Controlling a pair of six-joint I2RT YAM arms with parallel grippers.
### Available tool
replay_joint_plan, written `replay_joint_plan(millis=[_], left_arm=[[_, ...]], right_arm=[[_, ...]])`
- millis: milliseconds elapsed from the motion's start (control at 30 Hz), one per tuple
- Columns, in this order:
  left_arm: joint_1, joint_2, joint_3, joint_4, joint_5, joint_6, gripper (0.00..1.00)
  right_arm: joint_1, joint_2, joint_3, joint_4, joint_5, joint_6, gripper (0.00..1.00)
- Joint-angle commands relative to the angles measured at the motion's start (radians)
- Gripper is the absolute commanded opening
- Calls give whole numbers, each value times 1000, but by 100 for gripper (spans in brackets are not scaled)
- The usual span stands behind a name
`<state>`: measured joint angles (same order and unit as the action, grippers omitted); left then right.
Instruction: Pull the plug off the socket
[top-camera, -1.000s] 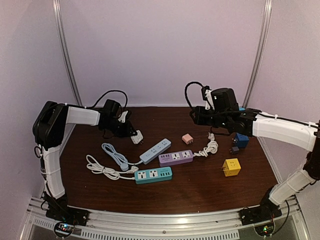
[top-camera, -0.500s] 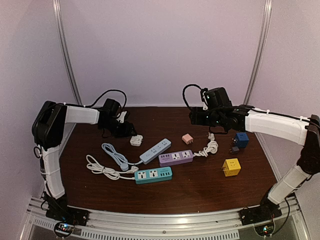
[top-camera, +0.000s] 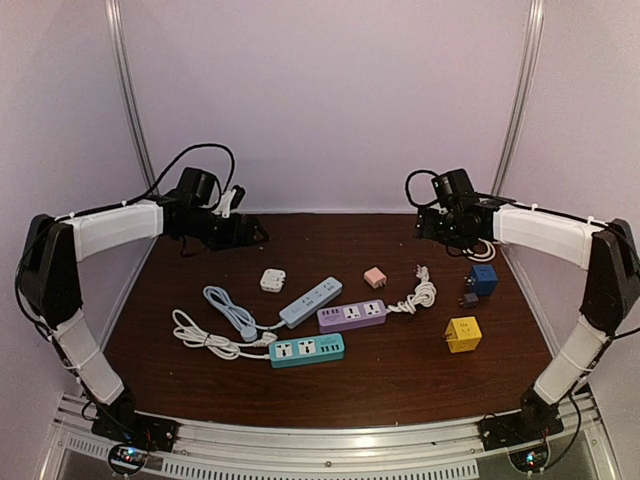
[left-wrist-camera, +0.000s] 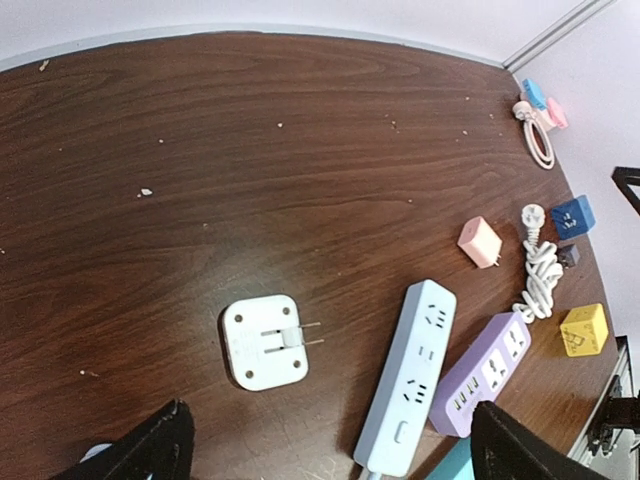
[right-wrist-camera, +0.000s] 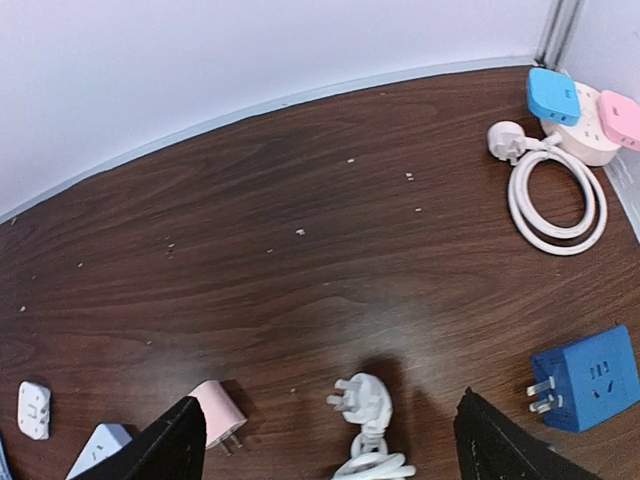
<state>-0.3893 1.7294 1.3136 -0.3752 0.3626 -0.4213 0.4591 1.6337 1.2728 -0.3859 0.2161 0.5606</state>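
Prongs (left-wrist-camera: 306, 335) of white plug (left-wrist-camera: 250, 352) show only from left wrist.

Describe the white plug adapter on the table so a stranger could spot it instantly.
On the dark wooden table, find the light blue power strip slanting near the middle. Just left of its far end sits a white plug adapter, touching nothing. Unlike the pink adapter farther right, it is flat and square, two metal prongs showing.

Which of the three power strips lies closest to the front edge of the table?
The teal strip; the purple strip and the slanted pale blue strip lie farther back.
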Motion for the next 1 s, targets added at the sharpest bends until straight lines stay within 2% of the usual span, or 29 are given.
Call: replay_joint_plan(millis=[0,233,400,733,967], left_arm=[[-16,-83,-54,-10,57,-13,98],[-33,-152,-117,-7,150,-14,98],[-33,-178,-164,-7,188,4,98],[-31,-144,-193,13,260,44,98],[-31,-142,-204,15,268,44,98]], right_arm=[[-107,37,23,-30,16,6,87],[-285,153,76,42,-114,-7,85],[-382,281,174,67,-191,-24,77],[-447,560,493,-67,-236,-31,62],[-489,682,606,-105,-252,-42,57]])
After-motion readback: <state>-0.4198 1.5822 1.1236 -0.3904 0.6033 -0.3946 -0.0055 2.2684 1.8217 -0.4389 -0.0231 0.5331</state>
